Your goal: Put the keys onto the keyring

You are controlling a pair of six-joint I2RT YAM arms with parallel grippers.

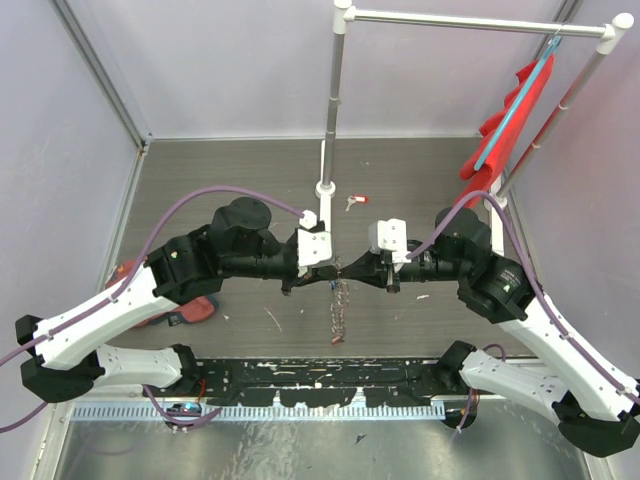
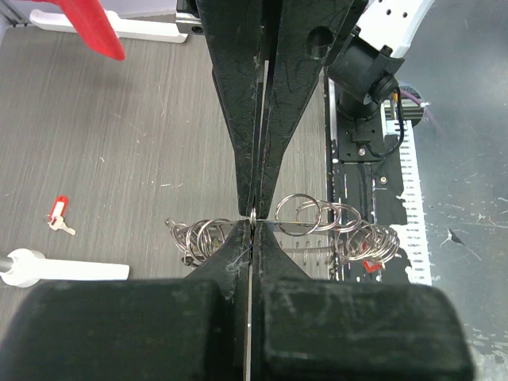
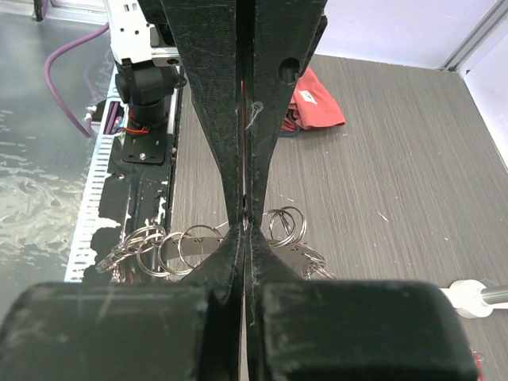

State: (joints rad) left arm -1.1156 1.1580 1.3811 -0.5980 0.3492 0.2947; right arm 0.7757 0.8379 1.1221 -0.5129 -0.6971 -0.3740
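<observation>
From above, the left gripper and right gripper meet tip to tip over the middle of the table. Both are pinched shut on the keyring, which trails toward the near edge. In each wrist view its coils spread to either side of the closed tips, and a red-tagged key lies well apart.

Coiled silvery keyring mid-table, red-tagged key lying apart
</observation>
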